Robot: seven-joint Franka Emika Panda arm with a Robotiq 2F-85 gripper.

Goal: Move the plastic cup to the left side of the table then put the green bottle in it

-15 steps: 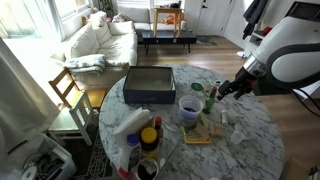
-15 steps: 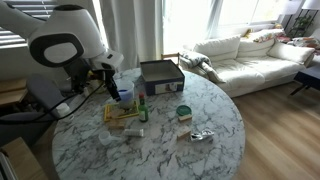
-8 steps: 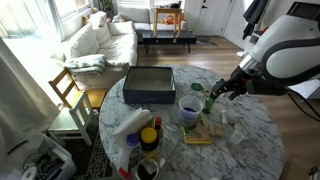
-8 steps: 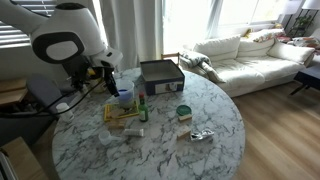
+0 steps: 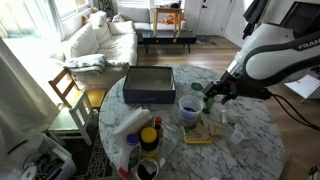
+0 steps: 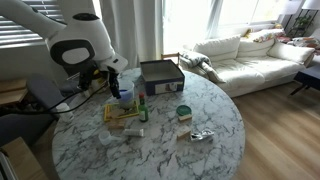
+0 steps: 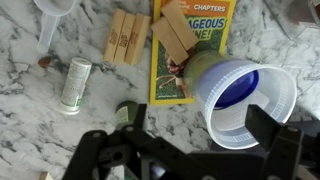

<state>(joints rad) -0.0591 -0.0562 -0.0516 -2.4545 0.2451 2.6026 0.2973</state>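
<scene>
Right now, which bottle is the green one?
The slim green bottle standing beside the plastic cup; the yellow bottle has a yellow cap.

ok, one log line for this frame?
stage: pre-grasp | gripper: open, over plastic cup, no grasp | plastic cup: upright, blue inside | green bottle: upright beside cup

a dark blue box, flat and square. a yellow book lying flat, wooden blocks on it and just beside it. a small white bottle on its side nearby. a yellow bottle with a yellow cap standing up. farther off, a white sofa and a wooden chair.
</scene>
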